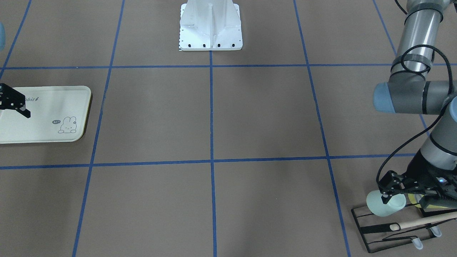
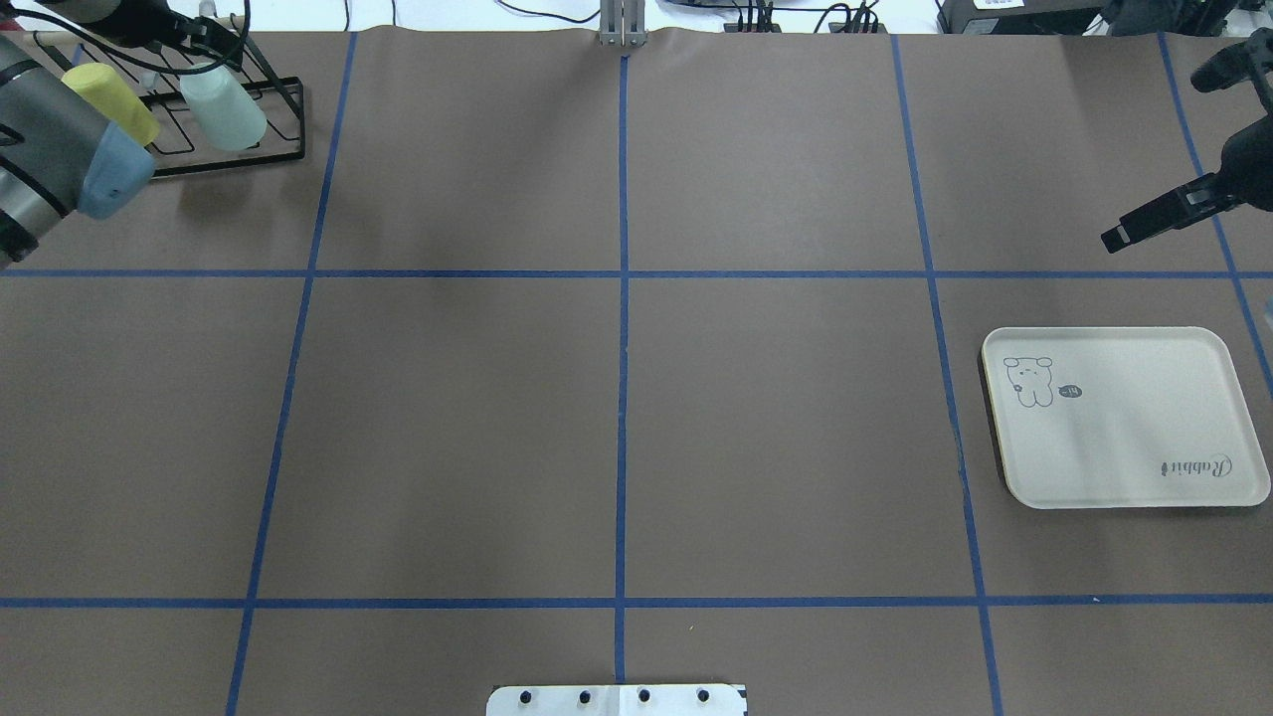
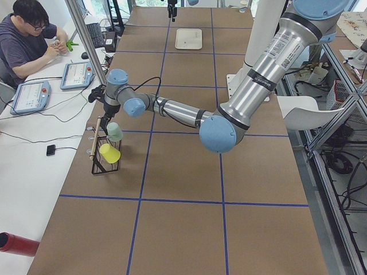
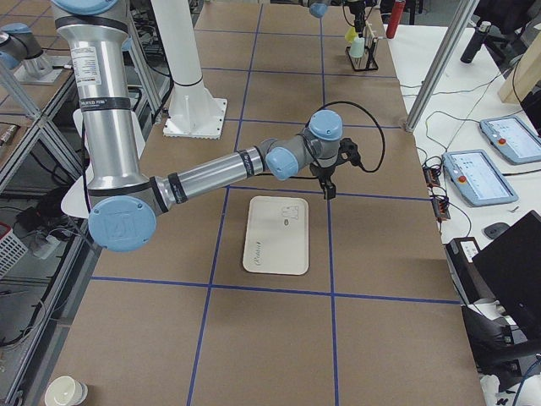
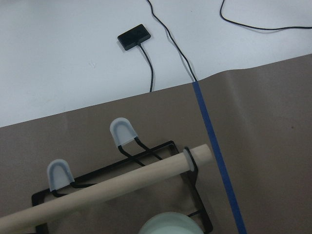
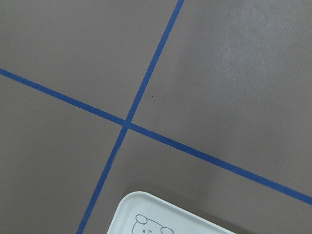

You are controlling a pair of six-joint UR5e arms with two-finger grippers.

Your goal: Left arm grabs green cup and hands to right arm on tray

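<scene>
The green cup (image 1: pixel 391 208) hangs tilted on a black wire rack (image 1: pixel 360 223) at the table's far left corner; it also shows in the overhead view (image 2: pixel 227 111). My left gripper (image 1: pixel 387 195) is at the cup's upper end. One finger (image 1: pixel 384 198) is in front of the cup, the other is hidden behind it, and the jaws look open. The left wrist view shows only the cup's round end (image 5: pixel 168 225). The tray (image 2: pixel 1124 418) lies flat and bare on the right. My right gripper (image 2: pixel 1119 237) hovers near the tray's far edge, open and empty.
A yellow cup (image 2: pixel 109 89) hangs on the same rack next to the green one. A wooden rod (image 5: pixel 107 187) lies across the rack. The robot's white base (image 1: pixel 210 26) stands at the table's middle edge. An operator (image 3: pixel 28 40) sits at a side desk.
</scene>
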